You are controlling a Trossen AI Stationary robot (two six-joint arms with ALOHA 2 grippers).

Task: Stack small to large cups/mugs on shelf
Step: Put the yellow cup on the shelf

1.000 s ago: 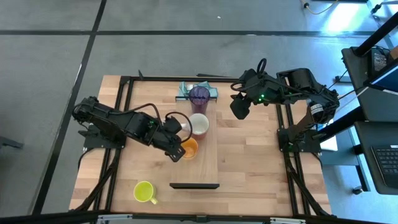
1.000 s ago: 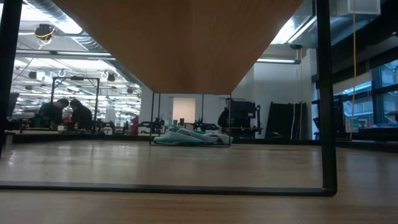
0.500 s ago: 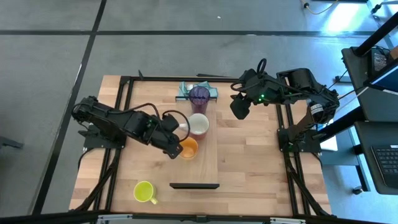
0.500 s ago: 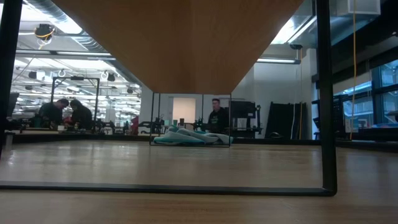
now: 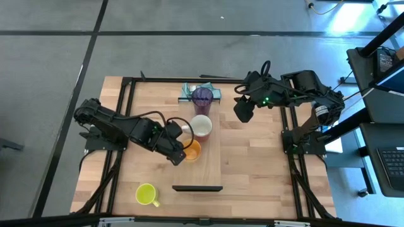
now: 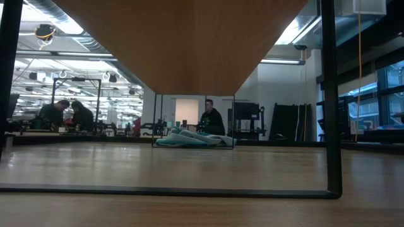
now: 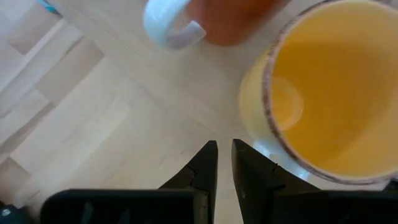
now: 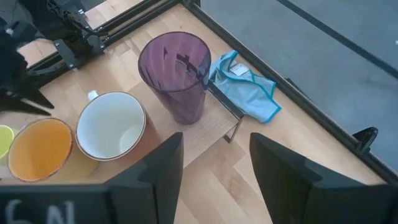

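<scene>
On the pale shelf (image 5: 211,157), with a dark strip (image 5: 197,188) at its near end, stand three vessels. From far to near they are the purple tumbler (image 5: 202,96), the red mug with a white inside (image 5: 202,126) and the orange mug (image 5: 192,150). The yellow-green mug (image 5: 146,194) stands on the table at the near left. My left gripper (image 5: 177,151) is just left of the orange mug (image 7: 323,106), its fingers (image 7: 224,165) shut and empty. My right gripper (image 5: 243,112) hovers open to the right of the tumbler (image 8: 177,74). My left gripper has one finger (image 7: 245,165) close beside the orange mug's rim. I cannot tell whether it touches. Nothing is between the fingers.
A teal cloth (image 5: 189,91) lies at the far end of the shelf, behind the tumbler; it also shows in the low view (image 6: 189,139). Black frame rails (image 5: 126,88) run along the table's edges. People stand in the room beyond the table (image 6: 211,120).
Both arms and all the mugs have stayed where they were. In the low view a person in the room behind has walked toward the left.
</scene>
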